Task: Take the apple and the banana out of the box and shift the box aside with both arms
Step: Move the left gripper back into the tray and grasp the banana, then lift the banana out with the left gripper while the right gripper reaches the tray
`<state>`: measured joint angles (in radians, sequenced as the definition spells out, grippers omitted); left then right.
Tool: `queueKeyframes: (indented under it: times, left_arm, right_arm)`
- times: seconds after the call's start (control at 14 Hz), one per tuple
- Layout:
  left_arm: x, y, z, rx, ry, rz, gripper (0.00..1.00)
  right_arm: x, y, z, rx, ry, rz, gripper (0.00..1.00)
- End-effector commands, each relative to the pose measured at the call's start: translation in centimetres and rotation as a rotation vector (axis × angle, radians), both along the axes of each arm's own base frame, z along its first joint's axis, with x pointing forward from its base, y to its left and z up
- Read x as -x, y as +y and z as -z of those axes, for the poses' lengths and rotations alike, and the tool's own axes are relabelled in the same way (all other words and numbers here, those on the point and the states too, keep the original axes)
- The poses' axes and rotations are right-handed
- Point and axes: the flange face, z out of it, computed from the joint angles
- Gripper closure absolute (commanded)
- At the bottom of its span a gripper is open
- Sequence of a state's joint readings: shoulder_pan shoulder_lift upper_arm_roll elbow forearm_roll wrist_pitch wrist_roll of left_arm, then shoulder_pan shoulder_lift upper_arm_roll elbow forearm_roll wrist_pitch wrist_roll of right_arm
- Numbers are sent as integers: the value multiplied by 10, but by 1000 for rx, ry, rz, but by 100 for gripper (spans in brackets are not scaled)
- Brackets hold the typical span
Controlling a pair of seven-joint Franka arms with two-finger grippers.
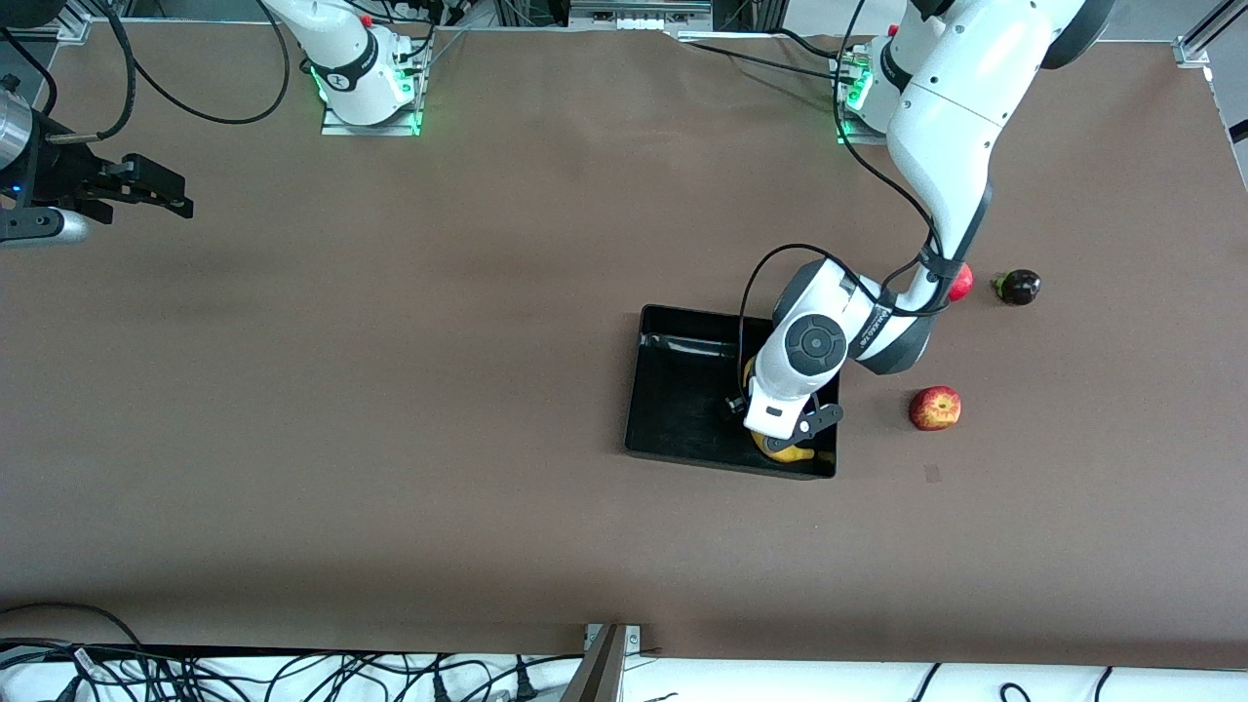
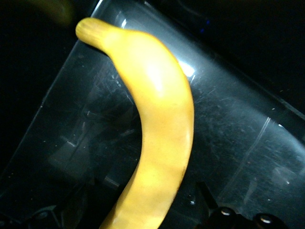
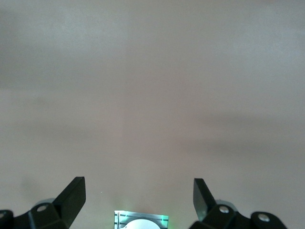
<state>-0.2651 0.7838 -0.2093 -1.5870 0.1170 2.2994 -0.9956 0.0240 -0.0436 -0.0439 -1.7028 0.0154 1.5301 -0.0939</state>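
One wrist view shows banana (image 2: 157,138) lying in bin (image 1: 673,390).

I checked all three views for legible markings and found none I can read. The left arm's forearm (image 1: 882,322) carries a dark line of lettering in the front view, but it is too small to make out. The round grey cap on the left arm's wrist (image 1: 816,342) bears a small symbol pattern, also unreadable. The black box (image 1: 682,390), the banana (image 2: 159,133) and the brown surface (image 1: 439,390) show no label or print in any view. The right wrist view shows no text either.
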Motion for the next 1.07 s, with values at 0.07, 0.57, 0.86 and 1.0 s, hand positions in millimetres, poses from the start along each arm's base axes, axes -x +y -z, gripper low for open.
queueKeyframes:
  times: [0.07,0.57,0.86,1.0]
  left_arm:
    - [3,-1,1,-6,-9,-6,15]
    - [2,0,-1,-4,-11,8,100]
    - [-1,-1,-11,-3,-21,15,100]
    - [-5,-1,-33,-8,-22,30,100]
  right_arm:
    - [1,-1,-2,-23,6,-12,0]
    - [0,-1,-2,-23,5,-12,0]
    - [0,-1,-3,-23,5,-12,0]
    - [1,2,-4,-20,6,-24,0]
